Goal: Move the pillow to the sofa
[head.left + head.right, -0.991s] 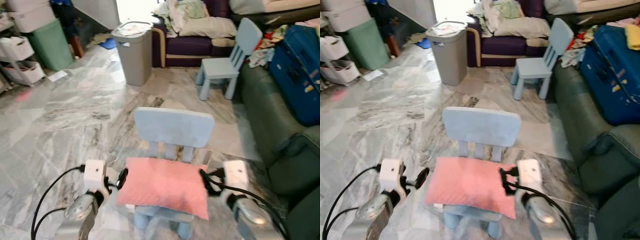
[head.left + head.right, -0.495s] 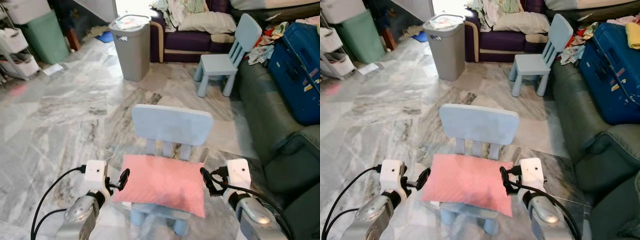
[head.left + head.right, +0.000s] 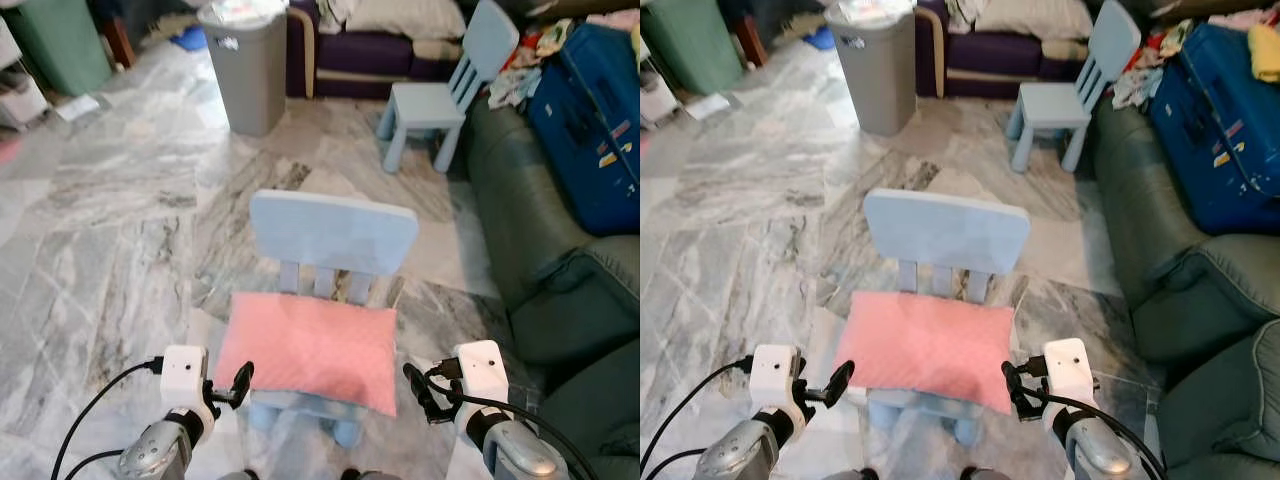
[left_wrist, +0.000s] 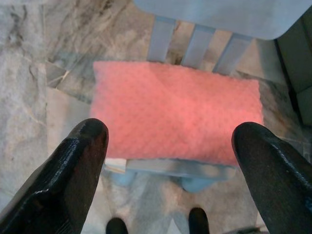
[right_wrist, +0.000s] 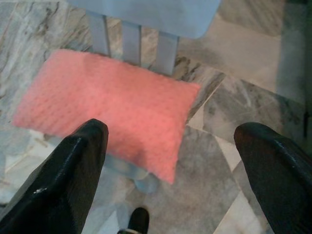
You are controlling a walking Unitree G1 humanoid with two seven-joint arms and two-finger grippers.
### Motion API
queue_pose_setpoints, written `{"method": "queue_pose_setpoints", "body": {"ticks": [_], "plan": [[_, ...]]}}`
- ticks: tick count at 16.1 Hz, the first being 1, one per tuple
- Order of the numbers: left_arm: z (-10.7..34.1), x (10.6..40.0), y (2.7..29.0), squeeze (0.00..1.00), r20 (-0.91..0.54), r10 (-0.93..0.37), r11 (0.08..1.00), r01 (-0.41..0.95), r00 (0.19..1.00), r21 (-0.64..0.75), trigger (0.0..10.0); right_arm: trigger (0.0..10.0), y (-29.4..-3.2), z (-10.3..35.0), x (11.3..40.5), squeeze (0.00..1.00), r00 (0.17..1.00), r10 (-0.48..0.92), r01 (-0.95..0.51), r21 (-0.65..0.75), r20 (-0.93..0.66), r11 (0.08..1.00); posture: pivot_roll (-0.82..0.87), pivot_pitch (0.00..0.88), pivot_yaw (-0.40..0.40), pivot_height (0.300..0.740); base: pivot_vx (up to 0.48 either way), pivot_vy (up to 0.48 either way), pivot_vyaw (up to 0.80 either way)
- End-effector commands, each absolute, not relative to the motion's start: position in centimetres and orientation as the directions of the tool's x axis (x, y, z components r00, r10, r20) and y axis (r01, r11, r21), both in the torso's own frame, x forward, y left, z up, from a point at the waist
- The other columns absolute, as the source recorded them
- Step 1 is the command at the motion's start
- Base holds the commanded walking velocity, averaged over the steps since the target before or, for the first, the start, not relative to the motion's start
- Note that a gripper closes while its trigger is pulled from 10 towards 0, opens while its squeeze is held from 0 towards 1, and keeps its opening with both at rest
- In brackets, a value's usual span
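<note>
Left eye view: the pink pillow (image 3: 308,348) lies flat on the seat of the small blue chair (image 3: 331,234), long axis running side to side, between the left claw (image 3: 238,382) and the right claw (image 3: 415,388); neither touches it, and neither looks clearly nearer. The green sofa (image 3: 545,250) stands to the right.

Left wrist view: black fingers (image 4: 80,165) spread wide, pillow ahead between them.

Right wrist view: fingers (image 5: 73,173) likewise apart, the pillow's right end ahead.
</note>
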State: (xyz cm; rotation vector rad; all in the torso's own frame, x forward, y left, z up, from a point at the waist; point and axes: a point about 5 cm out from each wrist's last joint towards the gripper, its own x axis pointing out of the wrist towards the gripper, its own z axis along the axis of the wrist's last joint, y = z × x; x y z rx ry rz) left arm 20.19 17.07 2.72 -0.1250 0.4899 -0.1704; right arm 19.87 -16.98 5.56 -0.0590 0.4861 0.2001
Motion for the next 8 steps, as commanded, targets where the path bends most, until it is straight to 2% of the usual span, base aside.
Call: {"method": "queue_pose_setpoints", "body": {"ticks": [1, 8], "plan": [[2.88, 19.83, 16.99, 0.0, -0.462, -0.19, 0.979, 0.132, 0.866, -0.155, 10.0, 10.0, -16.8, 6.0, 19.55, 0.0, 0.865, 0.188, -0.215, -0.005, -0.464, 0.977, -0.06, 0.192, -0.016, 0.74, 0.0, 0.0, 0.0], [2.82, 19.38, 17.11, 0.0, -0.484, -0.195, 0.979, 0.138, 0.853, -0.152, 10.0, 10.0, -16.49, 6.01, 18.89, 0.0, 0.851, 0.201, -0.227, 0.005, -0.485, 0.974, -0.06, 0.203, -0.014, 0.74, 0.0, 0.0, 0.0]]}}
